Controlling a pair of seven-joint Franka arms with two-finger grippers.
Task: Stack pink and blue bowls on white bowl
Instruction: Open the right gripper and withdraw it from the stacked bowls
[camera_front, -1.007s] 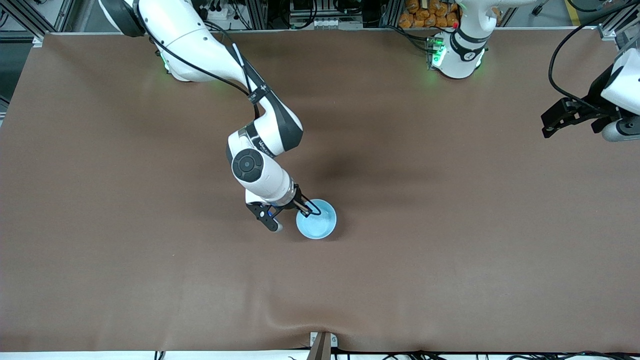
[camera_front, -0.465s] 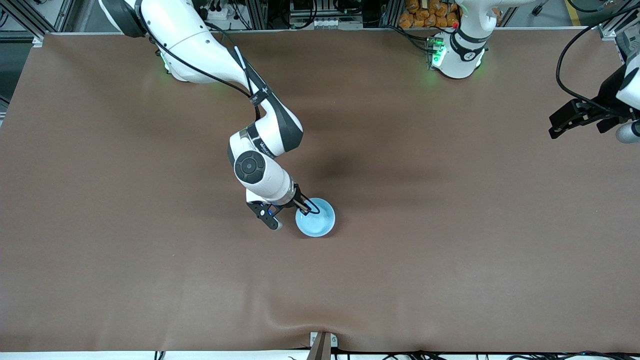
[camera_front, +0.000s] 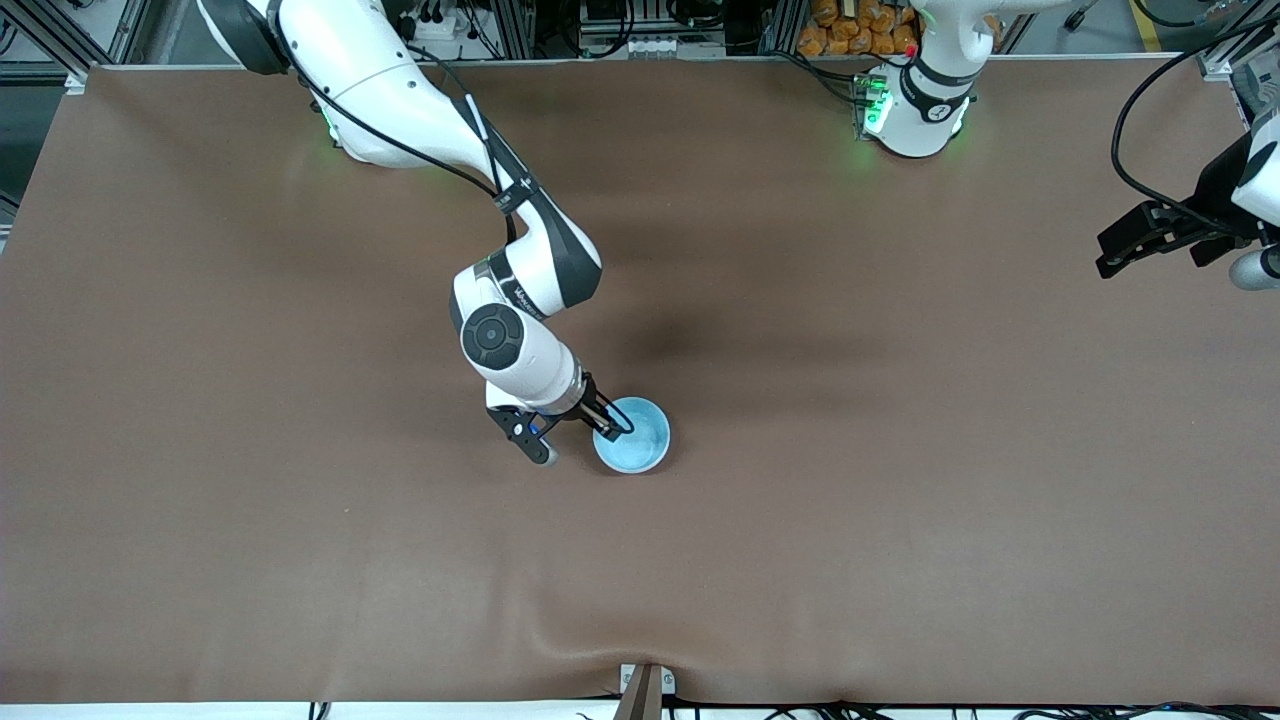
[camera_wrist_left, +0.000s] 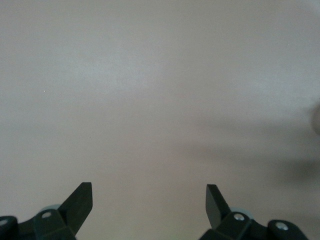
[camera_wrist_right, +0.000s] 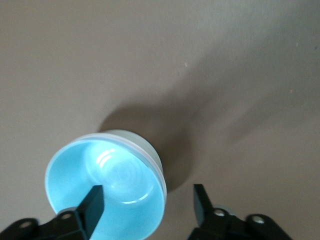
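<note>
- you are looking at a brown table (camera_front: 900, 500) with two white robot arms reaching over it.
- the blue bowl (camera_front: 631, 434) is sitting near the middle of the table, right side up, and its inside is looking shiny.
- in the right wrist view you are seeing something pale peeking out under the blue bowl's edge. you cannot tell for sure if it is the blue bowl's own outer wall or something else.
- the right gripper (camera_front: 598, 421) is hanging just over the blue bowl's edge, on the side toward the right arm's end of the table.
- its two fingers (camera_wrist_right: 93, 204) are standing apart with the bowl's edge between them. one finger is over the inside of the bowl and one is outside it. they are not squeezing the bowl.
- the left gripper (camera_front: 1112, 258) is waiting up in the air over the left arm's end of the table, well apart from the bowl.
- its fingers (camera_wrist_left: 80, 202) are spread wide and are holding nothing. only bare table is showing under them.
</note>
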